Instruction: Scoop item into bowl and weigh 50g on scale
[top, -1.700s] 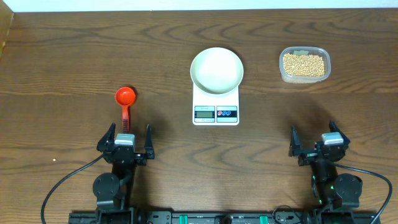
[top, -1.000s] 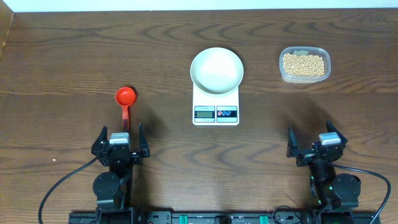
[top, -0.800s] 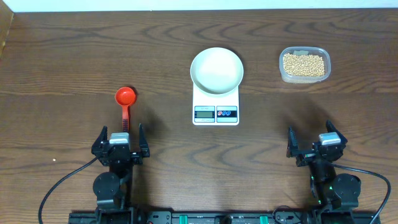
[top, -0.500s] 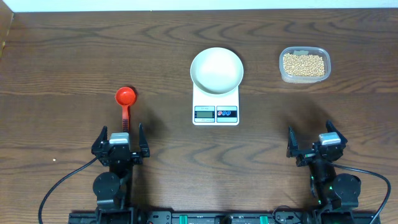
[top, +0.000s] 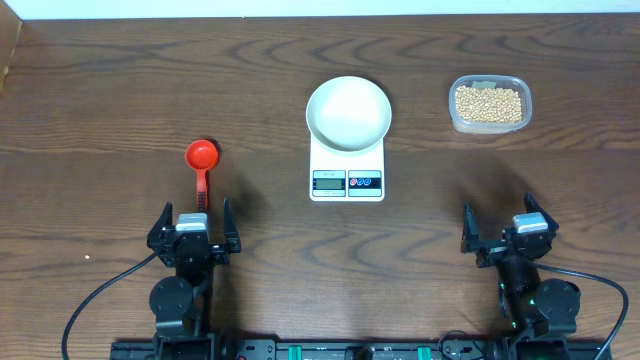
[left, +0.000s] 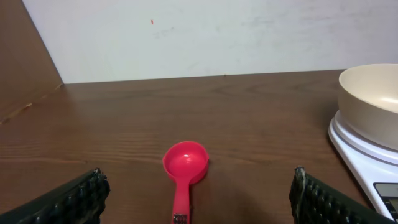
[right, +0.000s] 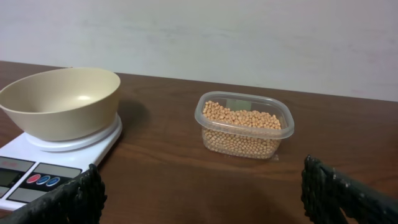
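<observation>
The white bowl sits empty on the white scale at the table's middle; both also show in the right wrist view, the bowl on the scale. The tan beans fill a clear tub at the back right, seen in the right wrist view too. A red scoop lies at the left, straight ahead of my left gripper, which is open and empty. My right gripper is open and empty near the front right. The scoop shows between the left fingers.
The clear plastic tub holds the beans. A pale wall runs behind the table's far edge. The scale's red and blue buttons face the front.
My left gripper has shifted slightly to the left and its fingers stayed open. The right gripper shifted a little. Nothing has moved in the last second.
</observation>
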